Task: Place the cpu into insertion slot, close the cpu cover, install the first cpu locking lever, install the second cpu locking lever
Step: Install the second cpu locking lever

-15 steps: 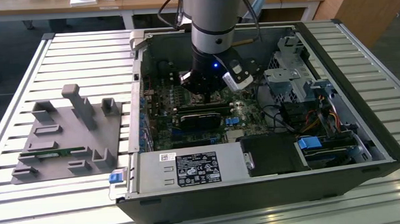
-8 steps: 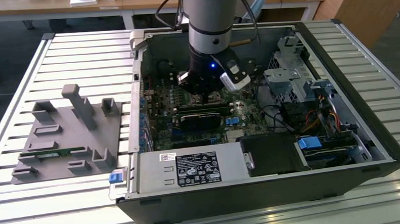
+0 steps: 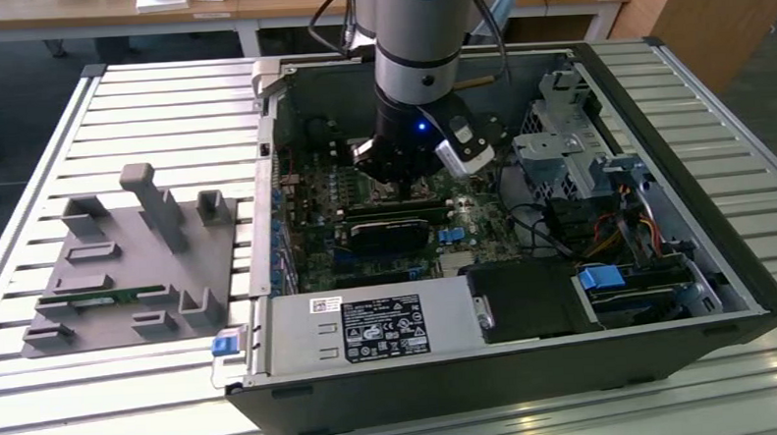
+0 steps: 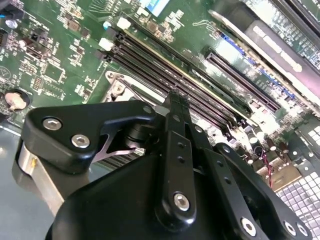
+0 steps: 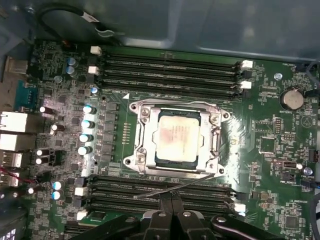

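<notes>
While the arm (image 3: 418, 39) hangs straight down into the open PC case (image 3: 705, 253), wrist vertical, the gripper (image 5: 170, 197) sits low over the motherboard (image 5: 270, 125), just at the edge of the socket. In the first wrist view the jaws look clenched, tips together right by a thin wire lever (image 5: 175, 186) that lies slanted along the near side of the insertion slot (image 5: 176, 138); can't tell if they actually pinch the lever or only touch it.

CPU (image 5: 176, 136) is seated in the slot, dull metal top showing through the window of the cpu cover (image 5: 216, 142), which lies flat down over it. Long black memory slots (image 5: 170, 75) run on both sides of the socket. A round coin cell (image 5: 291, 98) sits further off on the board.

In the second wrist view the black gripper linkage (image 4: 175, 165) blocks most of the socket; only a silvery corner (image 4: 118, 85) shows beside the memory slots.

Case lies on its side on a slatted metal counter (image 3: 43, 124). Grey fixture block (image 3: 135, 263) with upright pegs sits on the exterior view's left, close beside the case. Wooden desks (image 3: 288, 1) at the back of the room. White and black labels (image 3: 374, 328) on the case's power supply box; print is too small to read.
</notes>
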{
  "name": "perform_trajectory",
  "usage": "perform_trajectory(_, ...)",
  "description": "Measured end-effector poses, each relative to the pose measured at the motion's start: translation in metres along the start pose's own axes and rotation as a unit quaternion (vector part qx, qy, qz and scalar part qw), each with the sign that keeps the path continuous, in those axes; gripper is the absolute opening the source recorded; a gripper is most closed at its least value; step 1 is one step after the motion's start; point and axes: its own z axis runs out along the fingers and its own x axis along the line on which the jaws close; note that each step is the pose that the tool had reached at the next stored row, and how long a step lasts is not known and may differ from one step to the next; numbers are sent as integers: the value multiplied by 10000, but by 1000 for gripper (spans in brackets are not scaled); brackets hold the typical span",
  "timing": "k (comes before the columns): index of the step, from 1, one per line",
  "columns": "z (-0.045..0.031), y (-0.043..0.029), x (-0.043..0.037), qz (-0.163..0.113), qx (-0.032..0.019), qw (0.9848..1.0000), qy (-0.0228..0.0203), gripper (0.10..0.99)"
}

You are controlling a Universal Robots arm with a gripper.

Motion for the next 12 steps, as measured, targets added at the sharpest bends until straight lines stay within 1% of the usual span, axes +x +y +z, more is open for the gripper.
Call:
perform_trajectory(3, 0, -1, -17, 0, 13, 10000, 1, 106)
perform_trajectory(6, -10, -2, -34, 0, 16, 10000, 3, 106)
perform_trajectory(9, -45, 2, -35, 1, 14, 10000, 2, 106)
perform_trajectory(12, -46, 3, -34, 0, -4, 10000, 1, 106)
